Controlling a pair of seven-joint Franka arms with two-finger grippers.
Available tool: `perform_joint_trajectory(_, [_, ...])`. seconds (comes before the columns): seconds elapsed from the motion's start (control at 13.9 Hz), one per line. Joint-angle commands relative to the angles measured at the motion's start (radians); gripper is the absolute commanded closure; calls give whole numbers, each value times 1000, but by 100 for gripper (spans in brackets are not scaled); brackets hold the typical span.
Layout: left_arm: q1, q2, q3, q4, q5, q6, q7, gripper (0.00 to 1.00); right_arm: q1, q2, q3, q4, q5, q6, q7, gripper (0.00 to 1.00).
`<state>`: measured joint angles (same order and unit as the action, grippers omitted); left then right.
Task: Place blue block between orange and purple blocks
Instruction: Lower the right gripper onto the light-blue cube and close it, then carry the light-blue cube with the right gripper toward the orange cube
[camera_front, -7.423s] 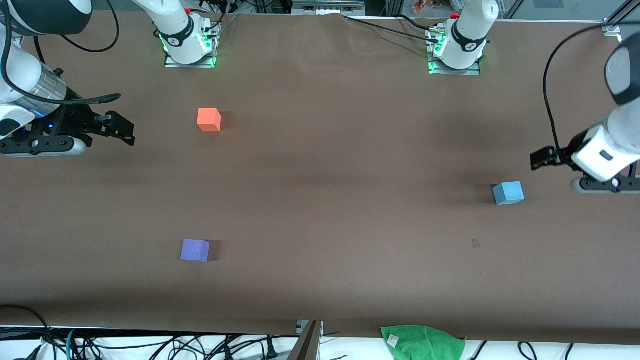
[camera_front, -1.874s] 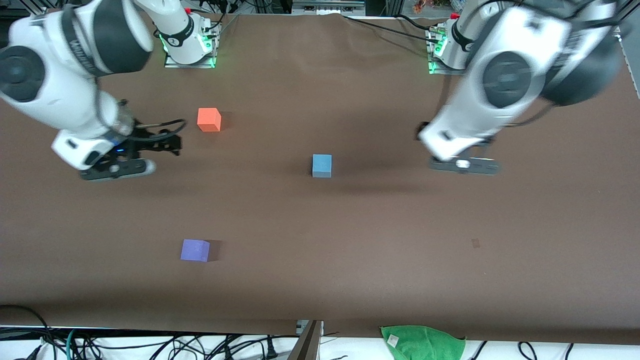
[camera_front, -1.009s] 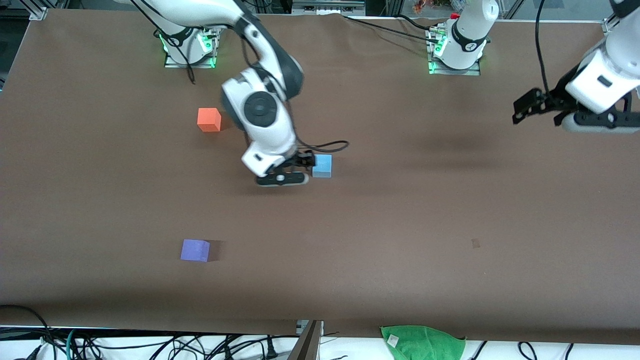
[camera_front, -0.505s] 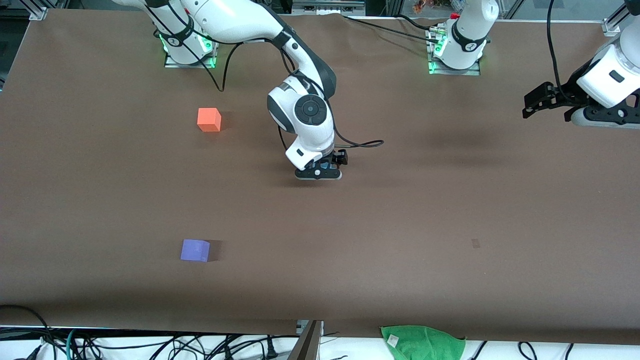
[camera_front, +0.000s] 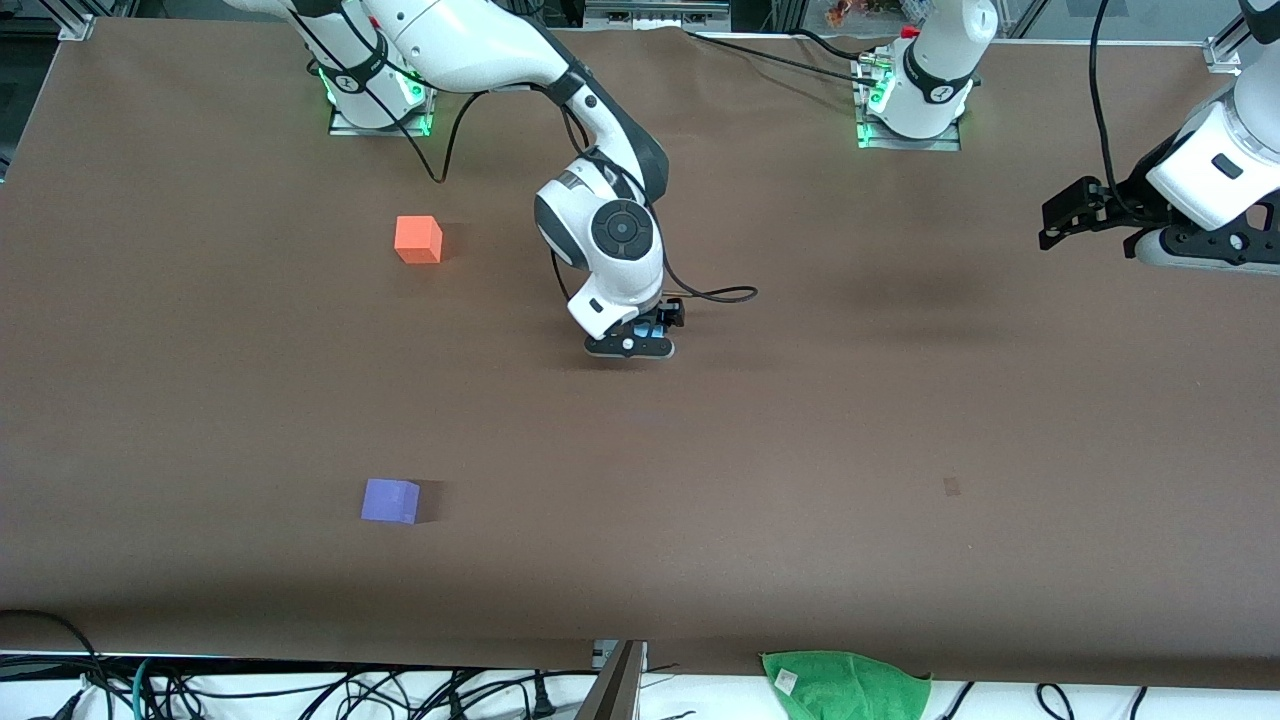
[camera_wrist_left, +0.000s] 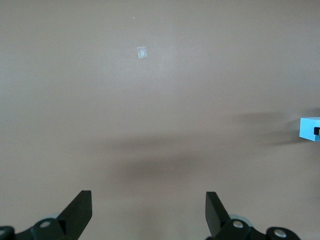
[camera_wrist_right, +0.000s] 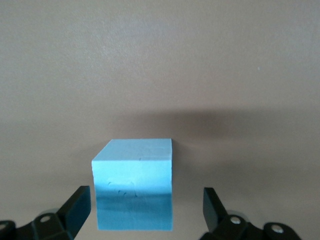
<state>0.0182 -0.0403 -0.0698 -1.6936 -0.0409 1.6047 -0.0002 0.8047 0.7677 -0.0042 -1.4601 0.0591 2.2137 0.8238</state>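
Right wrist view showed the right gripper (camera_wrist_right: 140, 210) spread wide around the blue block (camera_wrist_right: 134, 185) mid-table, well apart from the orange block (camera_front: 417, 239) and purple block (camera_front: 390, 500), poised to grasp. The left gripper (camera_wrist_left: 145, 212) waited open near its table end.

— What covers the bench (camera_front: 800, 480)?

— A plain brown sheet, matte, running from one end to the other, with soft shadows across it.

— Anything lying on it?

— A small dark mark (camera_front: 951, 487) toward the left arm's end, nearer the front camera. In the left wrist view a small pale patch (camera_wrist_left: 142, 52) shows on the brown surface; whether it is the same mark cannot be told.

— And at the edge nearest the camera?

— A crumpled green cloth (camera_front: 848, 685) with a small white tag lies there, partly off the brown sheet. Beside it, toward the middle, a grey metal post (camera_front: 613, 682) stands. A tangle of black cables (camera_front: 300, 690) runs along the white strip below the bench edge.
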Motion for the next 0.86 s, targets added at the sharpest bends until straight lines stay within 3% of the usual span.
perform_joint_trajectory(0.0, [-6, 16, -1, 35, 21, -14, 6, 0, 10, -2, -3, -5, 5, 24, 37, 1])
perform_joint_trajectory(0.36, [-6, 16, -2, 35, 19, -17, 8, 0, 13, 24, -3, -5, 5, 55, 37, 2])
perform_joint_trajectory(0.58, [-6, 16, -2, 35, 18, -17, 6, 0, 13, 38, -3, -2, 5, 75, 37, 17])
perform_joint_trajectory(0.79, [-6, 14, -1, 35, 19, -19, 6, 0, 11, 36, -3, 3, -1, 75, 18, 41])
